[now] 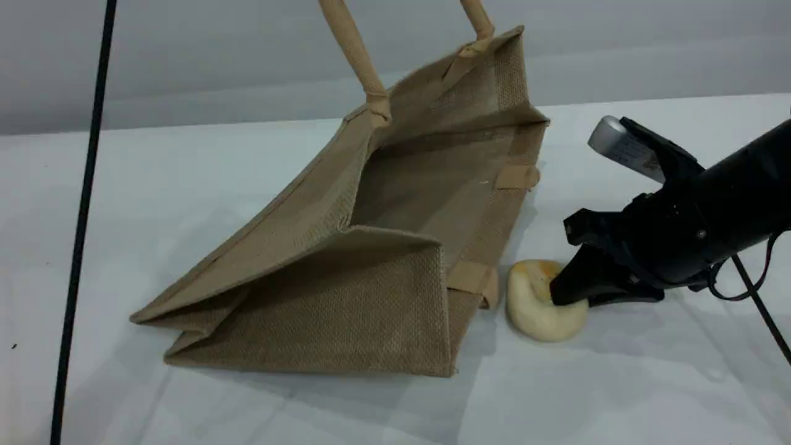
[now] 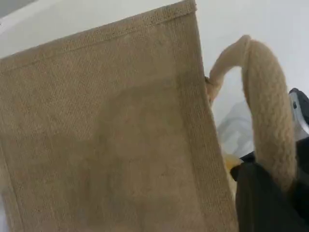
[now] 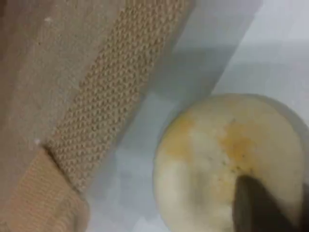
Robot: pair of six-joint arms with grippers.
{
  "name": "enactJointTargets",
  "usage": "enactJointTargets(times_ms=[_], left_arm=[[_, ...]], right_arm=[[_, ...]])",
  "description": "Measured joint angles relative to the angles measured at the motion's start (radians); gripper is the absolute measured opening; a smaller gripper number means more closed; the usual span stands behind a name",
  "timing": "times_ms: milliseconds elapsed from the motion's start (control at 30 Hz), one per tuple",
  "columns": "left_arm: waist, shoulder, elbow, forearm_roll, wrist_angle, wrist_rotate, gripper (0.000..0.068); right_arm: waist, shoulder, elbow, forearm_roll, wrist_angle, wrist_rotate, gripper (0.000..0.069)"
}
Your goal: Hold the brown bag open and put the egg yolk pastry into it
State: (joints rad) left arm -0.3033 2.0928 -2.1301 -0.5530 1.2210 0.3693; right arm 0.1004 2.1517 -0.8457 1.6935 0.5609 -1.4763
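Note:
The brown bag (image 1: 321,247) lies on its side on the white table, its mouth gaping toward the right. Its upper wall is pulled up by a beige handle (image 1: 355,52) that runs out of the top edge. In the left wrist view that handle (image 2: 268,111) loops into my left gripper (image 2: 270,203), which is shut on it, above the bag's wall (image 2: 106,135). The egg yolk pastry (image 1: 531,309) rests on the table just right of the bag's mouth. My right gripper (image 1: 559,290) is shut on it and dents its top. A dark fingertip (image 3: 256,203) presses into the pastry (image 3: 212,159).
A black pole (image 1: 83,216) stands along the left side. A thin black cable (image 1: 760,306) hangs under the right arm. The bag's lower handle strap (image 1: 473,278) lies between the mouth and the pastry. A grey wall closes the back.

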Motion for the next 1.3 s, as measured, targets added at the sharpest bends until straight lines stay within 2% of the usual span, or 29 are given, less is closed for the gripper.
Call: enactJointTargets(times_ms=[200, 500, 633, 767, 1033, 1300], left_arm=[[0.000, -0.001, 0.000, -0.015, 0.000, 0.021, 0.0085], [0.000, -0.085, 0.001, -0.049, 0.001, 0.044, 0.0085], [0.000, -0.125, 0.004, -0.084, 0.002, 0.049, 0.0085], [0.001, -0.143, 0.005, -0.083, 0.002, 0.072, 0.0085], [0.001, -0.140, 0.074, -0.078, 0.000, 0.069, 0.0085], [0.001, -0.161, 0.116, -0.075, -0.002, 0.068, 0.0085]], right_arm=[[-0.034, -0.093, 0.000, -0.048, -0.006, 0.063, 0.0038], [-0.125, -0.389, 0.001, -0.254, -0.008, 0.245, 0.0036], [-0.120, -0.521, 0.001, -0.283, 0.056, 0.272, 0.0036], [-0.120, -0.615, 0.001, -0.283, 0.120, 0.272, 0.0036], [-0.120, -0.637, 0.001, -0.280, 0.178, 0.275, 0.0036], [-0.119, -0.637, 0.001, -0.280, 0.174, 0.276, 0.0036]])
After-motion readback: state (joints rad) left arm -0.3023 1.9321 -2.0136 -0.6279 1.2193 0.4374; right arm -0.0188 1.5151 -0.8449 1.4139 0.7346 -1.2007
